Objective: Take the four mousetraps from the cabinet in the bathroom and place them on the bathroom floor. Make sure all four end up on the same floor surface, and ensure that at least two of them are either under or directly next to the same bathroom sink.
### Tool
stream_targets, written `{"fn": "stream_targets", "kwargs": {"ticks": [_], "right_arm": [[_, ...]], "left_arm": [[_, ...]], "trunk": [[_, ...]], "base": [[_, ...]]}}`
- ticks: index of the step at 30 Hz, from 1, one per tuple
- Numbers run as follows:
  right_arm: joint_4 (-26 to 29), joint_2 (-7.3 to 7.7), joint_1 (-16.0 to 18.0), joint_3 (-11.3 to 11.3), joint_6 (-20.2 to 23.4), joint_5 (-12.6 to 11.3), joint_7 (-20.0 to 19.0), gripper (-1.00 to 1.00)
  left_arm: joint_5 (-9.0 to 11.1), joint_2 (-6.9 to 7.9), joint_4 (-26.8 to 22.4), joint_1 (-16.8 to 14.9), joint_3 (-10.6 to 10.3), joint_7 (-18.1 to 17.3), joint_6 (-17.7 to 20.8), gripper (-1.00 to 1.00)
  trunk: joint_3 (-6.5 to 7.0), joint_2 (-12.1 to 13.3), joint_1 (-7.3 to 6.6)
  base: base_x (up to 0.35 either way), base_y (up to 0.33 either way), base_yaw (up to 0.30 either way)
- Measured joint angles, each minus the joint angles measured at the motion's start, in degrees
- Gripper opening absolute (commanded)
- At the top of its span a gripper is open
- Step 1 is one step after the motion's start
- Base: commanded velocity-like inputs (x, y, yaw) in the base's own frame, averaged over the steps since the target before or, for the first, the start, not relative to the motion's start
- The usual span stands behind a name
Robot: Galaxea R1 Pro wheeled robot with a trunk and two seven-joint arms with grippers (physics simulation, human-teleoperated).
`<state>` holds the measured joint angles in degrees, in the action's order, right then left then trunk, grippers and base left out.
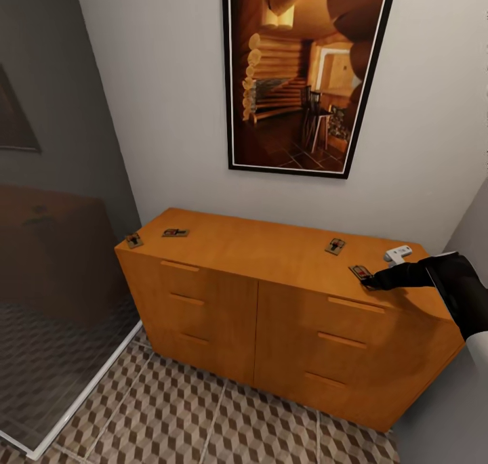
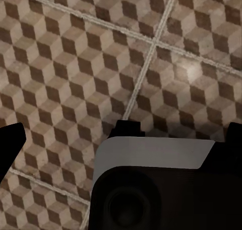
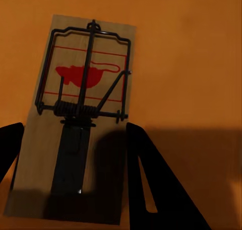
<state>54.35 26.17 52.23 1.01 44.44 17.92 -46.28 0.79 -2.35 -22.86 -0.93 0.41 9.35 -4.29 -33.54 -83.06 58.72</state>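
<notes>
Cabinet: the orange-brown cabinet (image 1: 271, 315) is seen standing against the white wall, six drawers with slim bar handles across its front; its flat top carries all four mousetraps.
Mousetrap at the left front corner: one mousetrap (image 1: 134, 240) is laid at the left front corner of the cabinet top, turned at an angle to the edge.
Second mousetrap on the left: another mousetrap (image 1: 175, 233) is laid just beside the first, a little further in from the left edge, apart from it.
Mousetrap on the right: a third mousetrap (image 1: 335, 246) is placed on the right half of the top, between the back and front edges.
Mousetrap at the jaws: the fourth mousetrap (image 1: 360, 272) (image 3: 80, 124) is laid near the front edge on the right; its tan board, dark spring bar and red mouse mark are shown plainly in the right wrist view.
Right gripper: the right gripper (image 1: 371, 281) (image 3: 70, 159) is held low over the cabinet top at the fourth mousetrap; the jaws are spread, one dark finger at each long side of the board, and no clamping on it is shown.
Left gripper: the left gripper (image 2: 123, 139) is pointed down at the bathroom floor (image 2: 75, 64); the jaws are spread wide and nothing is held.
White object: a small white object (image 1: 398, 253) is laid near the right back corner of the cabinet top, just behind the right arm.
Bathroom floor: the cube-patterned tiles (image 1: 203, 416) are spread in front of the cabinet.
Picture: a framed picture (image 1: 305, 71) of a log interior is hung on the wall above the cabinet.
Shower: a glass wall (image 1: 61, 247) with a white base rail is set at the cabinet's left end.
</notes>
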Motion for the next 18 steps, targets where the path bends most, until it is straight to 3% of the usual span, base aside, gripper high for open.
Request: {"fn": "stream_targets", "kwargs": {"ticks": [18], "right_arm": [[-1.2,0.05,-0.1,0.1,0.6,-0.3,-0.1,-1.0]], "left_arm": [[0.0,0.0,0.0,0.0,0.0,0.0,0.0,1.0]], "trunk": [[1.59,0.0,0.0]], "base": [[0.0,0.0,0.0]]}}
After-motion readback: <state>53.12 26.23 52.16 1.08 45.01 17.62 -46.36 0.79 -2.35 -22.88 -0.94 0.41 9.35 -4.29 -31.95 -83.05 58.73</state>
